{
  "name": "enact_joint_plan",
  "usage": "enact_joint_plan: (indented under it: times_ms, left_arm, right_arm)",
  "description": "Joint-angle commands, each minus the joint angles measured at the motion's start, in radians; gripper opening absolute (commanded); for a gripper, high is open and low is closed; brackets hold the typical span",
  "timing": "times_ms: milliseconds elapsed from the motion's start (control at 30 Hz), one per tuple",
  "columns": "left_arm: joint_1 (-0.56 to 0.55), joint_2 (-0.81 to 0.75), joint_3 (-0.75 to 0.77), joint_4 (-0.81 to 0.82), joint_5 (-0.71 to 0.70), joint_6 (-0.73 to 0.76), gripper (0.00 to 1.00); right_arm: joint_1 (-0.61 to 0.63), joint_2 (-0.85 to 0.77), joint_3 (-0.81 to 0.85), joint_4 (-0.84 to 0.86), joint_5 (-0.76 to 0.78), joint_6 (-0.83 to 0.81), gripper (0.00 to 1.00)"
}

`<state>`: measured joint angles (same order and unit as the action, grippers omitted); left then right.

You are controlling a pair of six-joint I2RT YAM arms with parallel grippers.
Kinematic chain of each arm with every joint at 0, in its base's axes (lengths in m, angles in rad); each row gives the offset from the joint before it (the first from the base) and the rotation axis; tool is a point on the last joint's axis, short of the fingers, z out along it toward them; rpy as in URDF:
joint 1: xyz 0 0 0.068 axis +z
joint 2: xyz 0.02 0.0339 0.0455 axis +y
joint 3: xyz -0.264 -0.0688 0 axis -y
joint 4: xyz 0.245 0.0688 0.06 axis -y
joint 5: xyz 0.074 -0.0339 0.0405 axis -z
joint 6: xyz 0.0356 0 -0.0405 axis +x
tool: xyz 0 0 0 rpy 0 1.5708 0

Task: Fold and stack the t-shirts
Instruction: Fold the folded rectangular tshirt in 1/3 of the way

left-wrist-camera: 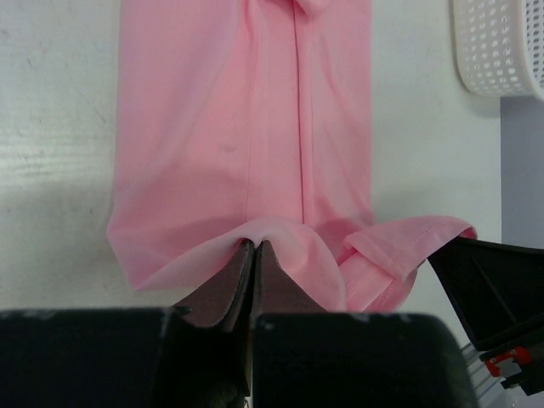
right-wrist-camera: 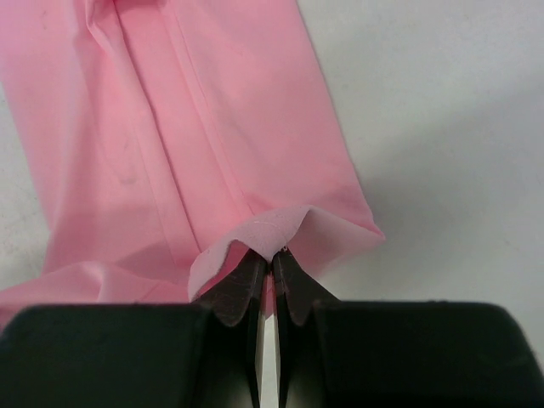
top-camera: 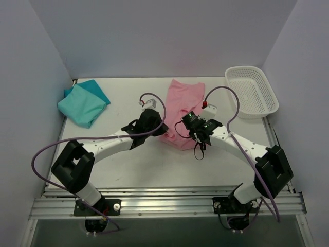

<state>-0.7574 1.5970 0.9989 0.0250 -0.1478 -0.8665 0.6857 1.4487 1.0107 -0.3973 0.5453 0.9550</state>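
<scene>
The light pink t-shirt [top-camera: 182, 100] lies as a long folded strip in the middle of the table, running away from the arms. My left gripper [top-camera: 154, 126] is shut on the near hem of the pink t-shirt [left-wrist-camera: 246, 127], which bunches over the fingertips [left-wrist-camera: 242, 255]. My right gripper [top-camera: 191, 127] is shut on the other near corner of the pink t-shirt [right-wrist-camera: 195, 110], a small flap curling over its tips. The teal t-shirt [top-camera: 82, 104] sits folded at the far left, away from both grippers.
A white mesh basket [top-camera: 252, 91] stands at the far right corner; its edge [left-wrist-camera: 501, 51] shows in the left wrist view. Grey walls close in the table on three sides. Purple cables loop over both arms.
</scene>
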Motion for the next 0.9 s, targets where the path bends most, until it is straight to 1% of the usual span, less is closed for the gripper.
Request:
enact_joint_plan:
  times_ms: [0,67,200,267,333,367,467,533,633,867]
  left_arm:
    - [0.053,0.058,0.099,0.020,0.034,0.027,0.02]
    - [0.076,0.095,0.153,0.026,0.068,0.032,0.02]
    - [0.115,0.193,0.254,0.010,0.088,0.063,0.02]
    - [0.128,0.254,0.293,0.010,0.100,0.076,0.02]
    - [0.141,0.322,0.361,-0.006,0.111,0.086,0.02]
    - [0.154,0.375,0.421,-0.019,0.138,0.109,0.02]
    - [0.167,0.415,0.455,-0.011,0.149,0.118,0.02]
    - [0.176,0.443,0.486,-0.008,0.194,0.119,0.02]
    - [0.199,0.469,0.529,-0.011,0.223,0.126,0.02]
    - [0.240,0.497,0.650,-0.076,0.266,0.141,0.02]
  right_arm:
    - [-0.049,0.090,0.083,0.011,0.042,-0.081,0.00]
    - [-0.069,0.136,0.114,0.020,0.033,-0.091,0.00]
    - [-0.113,0.272,0.215,0.041,0.013,-0.110,0.00]
    - [-0.138,0.315,0.252,0.044,0.005,-0.116,0.00]
    - [-0.156,0.372,0.310,0.040,0.005,-0.121,0.00]
    - [-0.187,0.416,0.365,0.032,0.002,-0.125,0.00]
    - [-0.201,0.447,0.407,0.031,-0.007,-0.136,0.00]
    - [-0.222,0.475,0.436,0.026,-0.019,-0.140,0.00]
    - [-0.244,0.496,0.485,0.020,-0.024,-0.150,0.00]
    - [-0.287,0.529,0.565,0.023,-0.056,-0.177,0.00]
